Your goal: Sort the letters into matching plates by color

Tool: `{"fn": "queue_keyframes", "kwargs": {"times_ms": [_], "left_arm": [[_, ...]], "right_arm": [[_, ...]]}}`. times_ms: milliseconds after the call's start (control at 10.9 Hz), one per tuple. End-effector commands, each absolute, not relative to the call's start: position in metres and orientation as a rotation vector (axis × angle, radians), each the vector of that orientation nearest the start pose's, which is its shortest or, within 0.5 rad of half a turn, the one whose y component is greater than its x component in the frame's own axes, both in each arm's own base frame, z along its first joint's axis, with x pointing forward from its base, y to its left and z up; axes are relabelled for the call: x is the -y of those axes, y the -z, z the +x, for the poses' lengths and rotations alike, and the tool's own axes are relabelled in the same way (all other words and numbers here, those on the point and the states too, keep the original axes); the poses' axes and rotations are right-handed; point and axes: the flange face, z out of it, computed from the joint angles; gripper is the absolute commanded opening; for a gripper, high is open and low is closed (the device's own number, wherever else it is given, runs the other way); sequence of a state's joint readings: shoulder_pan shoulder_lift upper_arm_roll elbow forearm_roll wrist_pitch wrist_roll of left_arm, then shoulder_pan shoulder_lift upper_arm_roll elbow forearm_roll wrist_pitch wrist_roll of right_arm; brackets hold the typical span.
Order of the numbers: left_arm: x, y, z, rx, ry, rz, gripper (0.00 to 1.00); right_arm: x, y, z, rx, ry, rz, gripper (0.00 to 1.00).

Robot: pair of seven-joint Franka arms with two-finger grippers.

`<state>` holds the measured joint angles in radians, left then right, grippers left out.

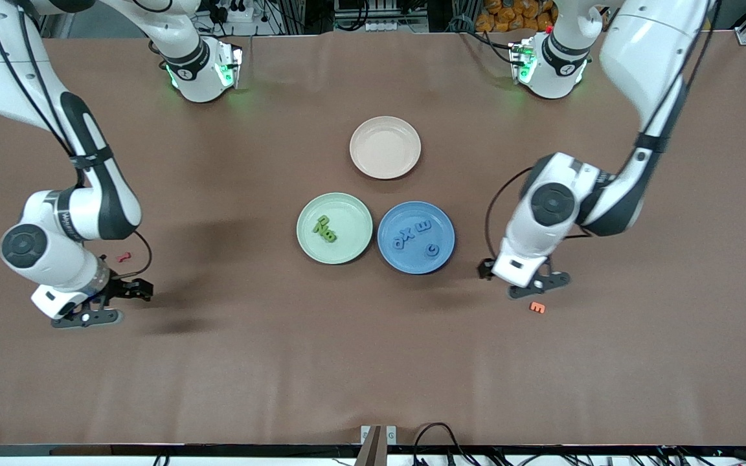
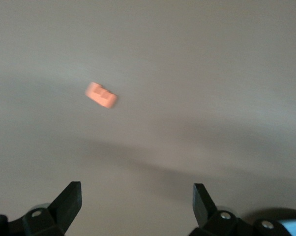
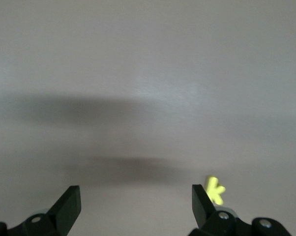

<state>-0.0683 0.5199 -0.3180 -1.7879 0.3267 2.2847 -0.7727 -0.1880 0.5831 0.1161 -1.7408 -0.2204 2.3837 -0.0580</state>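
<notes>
While the right gripper (image 1: pixel 104 304) hangs low over bare brown tablecloth (image 1: pixel 230 362) with fingers spread and empty, a small red foam letter (image 1: pixel 124 257) lies near it. Green foam letters (image 1: pixel 324 229) sit in the pale mint round plate (image 1: pixel 308 249); blue foam letters (image 1: pixel 415 235) in the medium blue round plate (image 1: pixel 441 259) touching it. Left gripper (image 1: pixel 528 285), likewise released, hovers above the table near an orange foam letter (image 1: pixel 537 308).

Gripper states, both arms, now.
Left gripper: open, empty, above the table by the orange letter.
Right gripper: open, empty, above the table by a yellow letter.
</notes>
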Motion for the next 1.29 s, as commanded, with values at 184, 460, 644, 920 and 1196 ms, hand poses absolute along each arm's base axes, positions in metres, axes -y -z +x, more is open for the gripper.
{"fn": "queue_keyframes", "kwargs": {"times_ms": [184,460,644,920,1196], "left_arm": [[0.103,-0.325,0.625,0.073,-0.082,-3.079,1.00],[0.043,-0.393,0.617,-0.084,-0.090,-3.173,1.00],[0.052,-0.417,0.614,0.036,-0.034,-3.168,1.00],[0.053,-0.458,0.602,0.116,0.004,-3.178,1.00],[0.064,-0.516,0.575,0.201,0.040,-3.172,1.00]], "right_arm": [[0.098,-0.342,0.695,0.106,-0.004,-3.186,1.00],[0.105,-0.416,0.697,0.048,-0.016,-3.196,1.00],[0.110,-0.479,0.681,0.019,0.046,-3.206,1.00],[0.094,-0.548,0.654,0.029,0.087,-3.217,1.00],[0.065,-0.587,0.633,-0.025,0.088,-3.232,1.00]]}}
